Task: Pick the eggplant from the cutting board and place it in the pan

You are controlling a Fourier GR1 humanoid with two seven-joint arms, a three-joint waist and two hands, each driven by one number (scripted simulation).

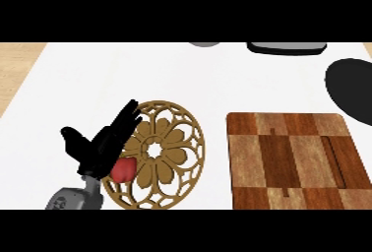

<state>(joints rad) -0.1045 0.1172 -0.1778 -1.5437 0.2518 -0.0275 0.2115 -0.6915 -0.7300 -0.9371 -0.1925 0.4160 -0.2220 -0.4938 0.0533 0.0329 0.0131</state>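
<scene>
The cutting board (292, 161) lies flat on the worktop (145, 74) toward the right side, reaching the near edge of the view. Just left of it, apart by a narrow gap, lies a round openwork trivet (161, 155). The left hand (102, 142) is positioned over the trivet's left rim, fingers extended toward the far edge. A small rounded object (123, 170) sits beneath the hand at the trivet's left rim. The pan (351, 88) lies behind the cutting board at the right edge, partly cut off. Two further items, one (205, 44) left of the other (286, 48), lie along the far edge, both cut off.
</scene>
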